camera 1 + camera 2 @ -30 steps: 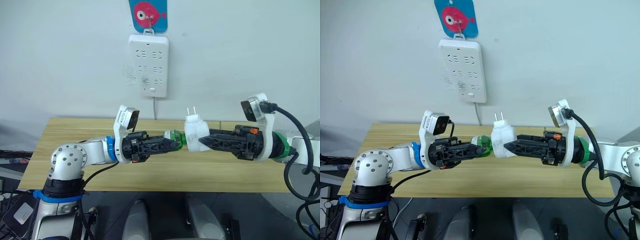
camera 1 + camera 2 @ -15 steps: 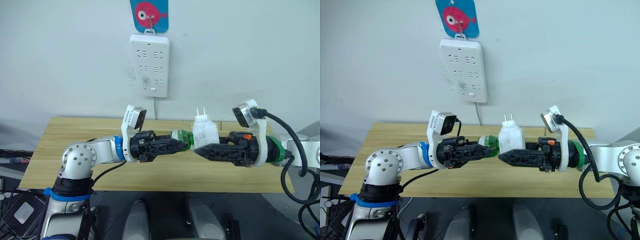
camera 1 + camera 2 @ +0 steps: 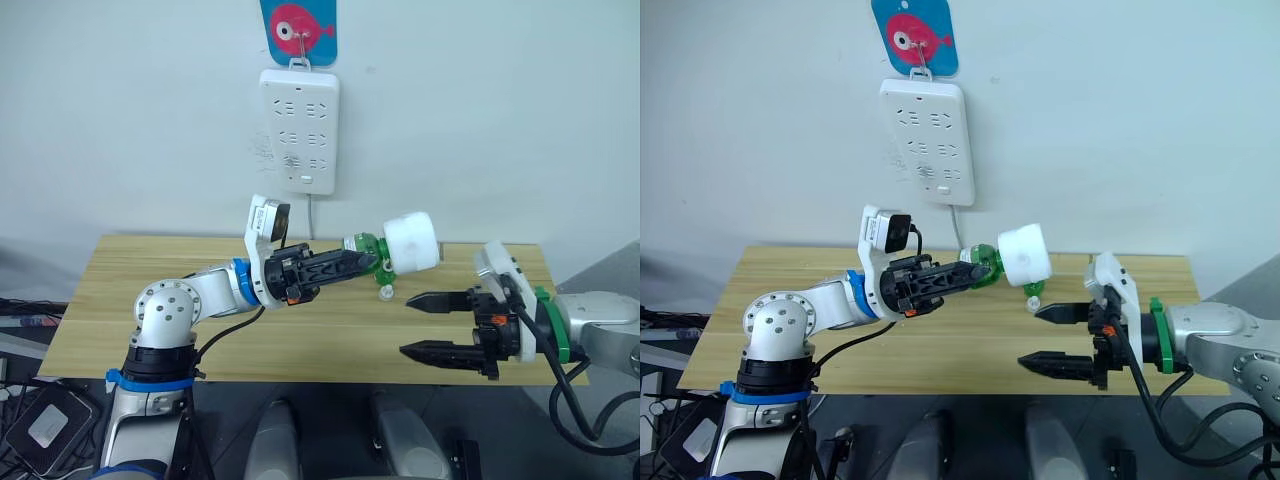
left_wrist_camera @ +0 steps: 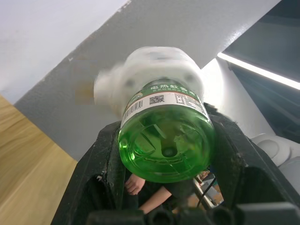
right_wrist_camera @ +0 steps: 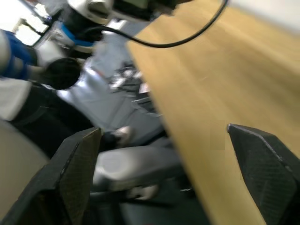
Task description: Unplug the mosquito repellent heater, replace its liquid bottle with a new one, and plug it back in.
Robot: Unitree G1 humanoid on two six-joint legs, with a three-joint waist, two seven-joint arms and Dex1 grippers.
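Heater (image 3: 411,243) sits at centre frame, held up above the table (image 3: 130,300), joined to the green bottle (image 3: 362,246) that my left gripper (image 3: 352,264) is clamped around. I see my right gripper (image 3: 423,325) at lower right with its fingers spread wide, holding nothing, apart from the heater. A power strip (image 3: 299,130) hangs on the wall at upper centre

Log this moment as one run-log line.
left tool: shut on green bottle, heater attached | right tool: open, empty, above table | power strip: nothing plugged in
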